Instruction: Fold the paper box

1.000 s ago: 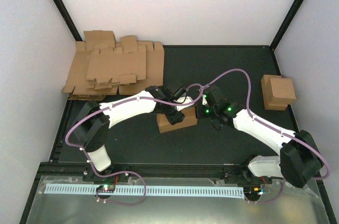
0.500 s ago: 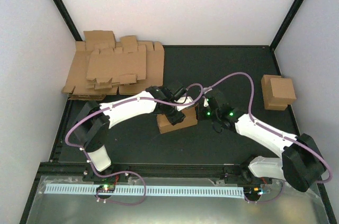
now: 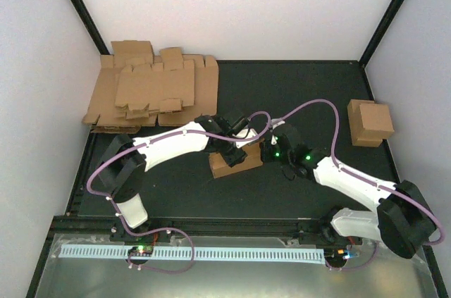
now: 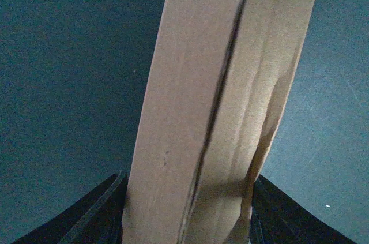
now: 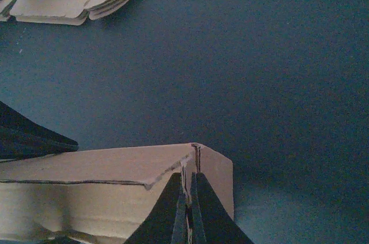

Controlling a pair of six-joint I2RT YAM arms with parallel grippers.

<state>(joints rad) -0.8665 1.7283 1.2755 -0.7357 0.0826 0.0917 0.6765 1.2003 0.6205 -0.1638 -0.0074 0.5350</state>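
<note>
The paper box (image 3: pixel 227 165) sits around mid-bench (image 3: pixel 317 94), a touch toward the near edge. Your left hand (image 4: pixel 190 221) is roughly half open and clamped across its width. Your right hand (image 5: pixel 185 198) is pinched fully shut at the box's right end, and I can't tell if a thin flap is nipped in there. It's light, thin cardboard that creases easily, so hold it by the stiff folded edges, not the flat panels. The long axis runs left-right, with the right end angled slightly toward the far edge. Further back there's a finished box (image 3: pixel 370 122) by the right edge and a pile of flat blanks (image 3: pixel 151 94) in the far left corner.
</note>
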